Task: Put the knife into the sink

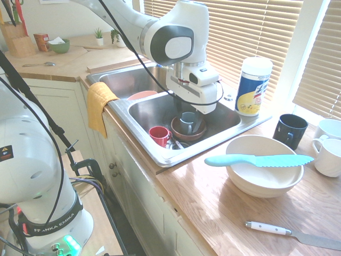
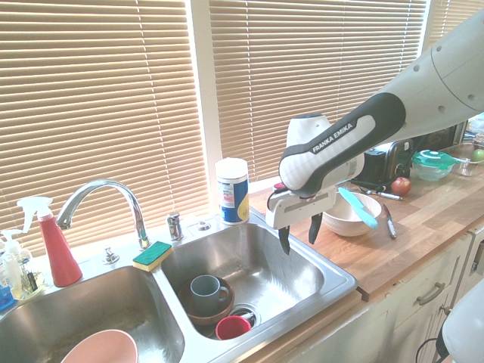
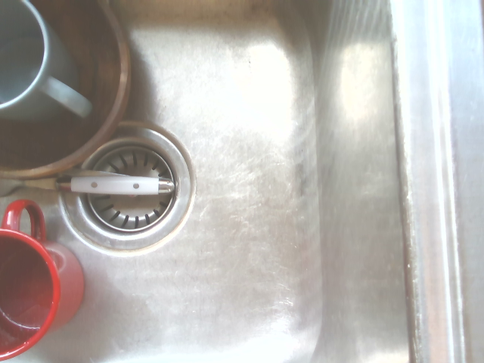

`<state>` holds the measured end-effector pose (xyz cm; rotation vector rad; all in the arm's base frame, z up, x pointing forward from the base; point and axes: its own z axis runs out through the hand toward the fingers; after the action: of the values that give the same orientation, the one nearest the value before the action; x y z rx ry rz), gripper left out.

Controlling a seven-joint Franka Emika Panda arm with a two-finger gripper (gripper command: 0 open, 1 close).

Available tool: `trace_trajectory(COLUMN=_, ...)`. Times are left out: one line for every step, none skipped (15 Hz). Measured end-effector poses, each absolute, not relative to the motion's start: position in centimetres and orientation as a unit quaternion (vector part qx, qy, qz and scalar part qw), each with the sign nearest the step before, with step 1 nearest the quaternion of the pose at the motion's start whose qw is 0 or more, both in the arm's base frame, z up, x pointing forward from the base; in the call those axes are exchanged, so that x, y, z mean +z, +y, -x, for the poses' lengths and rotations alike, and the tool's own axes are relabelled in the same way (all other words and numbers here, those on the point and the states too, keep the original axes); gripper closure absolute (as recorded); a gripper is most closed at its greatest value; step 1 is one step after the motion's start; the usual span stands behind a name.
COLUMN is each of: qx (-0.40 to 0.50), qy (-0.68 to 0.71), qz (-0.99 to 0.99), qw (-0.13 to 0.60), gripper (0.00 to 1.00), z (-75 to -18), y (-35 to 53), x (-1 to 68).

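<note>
First exterior sat beside my base, facing the window; second faced it from across the sink (image 2: 257,280); both shared that basin; wrist looked straight down, close.

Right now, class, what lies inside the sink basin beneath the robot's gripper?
The sink holds a red cup, a grey mug standing in a brown dish, and a white-handled utensil across the drain. Its far end runs past the dish, out of the wrist view.

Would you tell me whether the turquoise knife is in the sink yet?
Not yet: the knife lies across the cream bowl on the counter, outside the sink.
</note>
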<state>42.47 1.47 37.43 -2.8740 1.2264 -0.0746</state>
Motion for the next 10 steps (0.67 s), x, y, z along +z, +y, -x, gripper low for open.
trace_trajectory(qx=-0.024, qy=0.394, qz=0.919, qw=0.008, gripper=0.00, z=-42.5, y=1.4, x=37.4)
trace_trajectory(qx=-0.024, qy=0.398, qz=0.917, qw=0.008, gripper=0.00, z=-42.5, y=1.3, x=37.4)
trace_trajectory(qx=-0.027, qy=0.400, qz=0.916, qw=0.009, gripper=0.00, z=-42.6, y=1.1, x=37.7)
trace_trajectory(qx=-0.034, qy=0.402, qz=0.915, qw=0.010, gripper=0.00, z=-43.0, y=0.9, x=38.5)
trace_trajectory(qx=-0.042, qy=0.407, qz=0.913, qw=0.012, gripper=0.00, z=-43.3, y=0.5, x=39.7)
trace_trajectory(qx=-0.049, qy=0.414, qz=0.909, qw=0.011, gripper=0.00, z=-43.6, y=-0.4, x=41.4)
trace_trajectory(qx=-0.056, qy=0.424, qz=0.904, qw=0.009, gripper=0.00, z=-43.7, y=-1.5, x=43.2)
trace_trajectory(qx=-0.063, qy=0.438, qz=0.897, qw=0.005, gripper=0.00, z=-43.6, y=-2.8, x=44.8)
trace_trajectory(qx=-0.068, qy=0.453, qz=0.889, qw=0.001, gripper=0.00, z=-43.3, y=-4.3, x=46.1)
trace_trajectory(qx=-0.070, qy=0.468, qz=0.881, qw=-0.001, gripper=0.00, z=-43.0, y=-5.9, x=46.9)
